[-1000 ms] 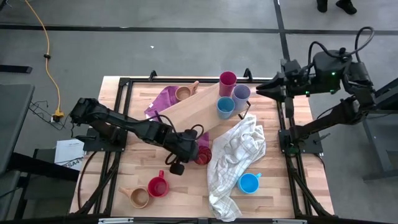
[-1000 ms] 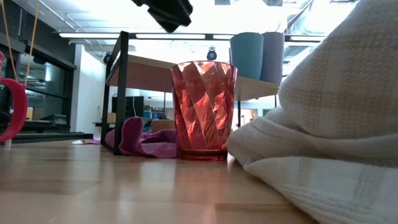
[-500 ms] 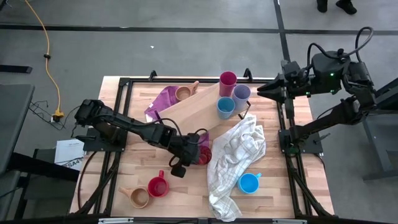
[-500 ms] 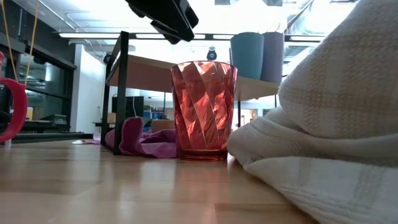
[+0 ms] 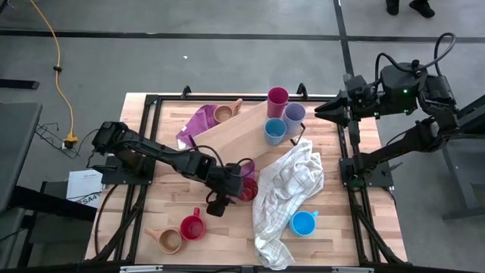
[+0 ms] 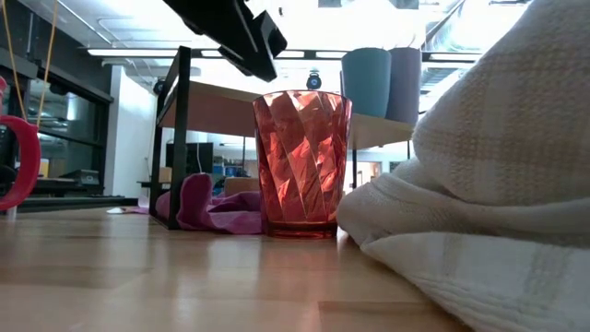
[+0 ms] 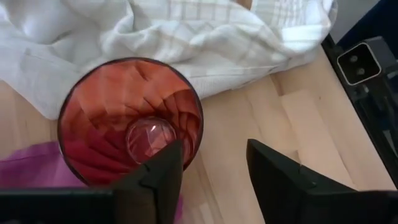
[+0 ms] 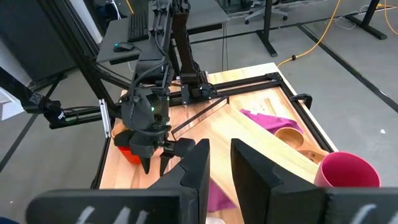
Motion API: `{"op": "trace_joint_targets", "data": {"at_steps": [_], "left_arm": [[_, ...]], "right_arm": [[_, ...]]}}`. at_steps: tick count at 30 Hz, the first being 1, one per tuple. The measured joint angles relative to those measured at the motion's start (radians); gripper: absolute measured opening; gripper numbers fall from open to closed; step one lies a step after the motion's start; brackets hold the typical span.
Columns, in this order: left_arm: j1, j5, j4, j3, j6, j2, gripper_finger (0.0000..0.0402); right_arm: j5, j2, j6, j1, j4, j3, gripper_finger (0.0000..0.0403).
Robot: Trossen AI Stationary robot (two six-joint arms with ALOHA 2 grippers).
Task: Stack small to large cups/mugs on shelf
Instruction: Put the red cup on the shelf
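Red faceted plastic, translucent: the tumbler stands upright near the middle of the table, just beside the white checked towel. The left gripper hangs above it, fingers apart, one finger over the rim. The tumbler is judged light, rigid and slippery on its facets; pinching the rim wall, one finger inside and one outside, appears the most secure hold. The right gripper waits above the table's far right part, fingers nearly together. The shelf carries blue, lavender and magenta cups at its far end. The towel hides the table beneath it, and the left arm covers part of the tumbler in the high view.
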Motion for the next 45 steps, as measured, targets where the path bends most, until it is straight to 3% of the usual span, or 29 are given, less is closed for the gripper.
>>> {"op": "trace_joint_targets", "data": {"at_steps": [18,37,45], "left_arm": [[-0.001,-0.012,-0.008,0.002,0.038,0.040,0.0123],[-0.001,-0.024,-0.019,0.000,0.052,0.057,0.0121],[-0.001,-0.005,-0.019,0.000,0.071,0.057,0.0059]], "right_arm": [[0.000,0.000,0.000,0.000,0.000,0.000,0.0058],[0.000,0.000,-0.004,0.000,-0.002,0.000,0.0058],[0.000,0.000,-0.003,0.000,0.000,0.000,0.0058]]}}
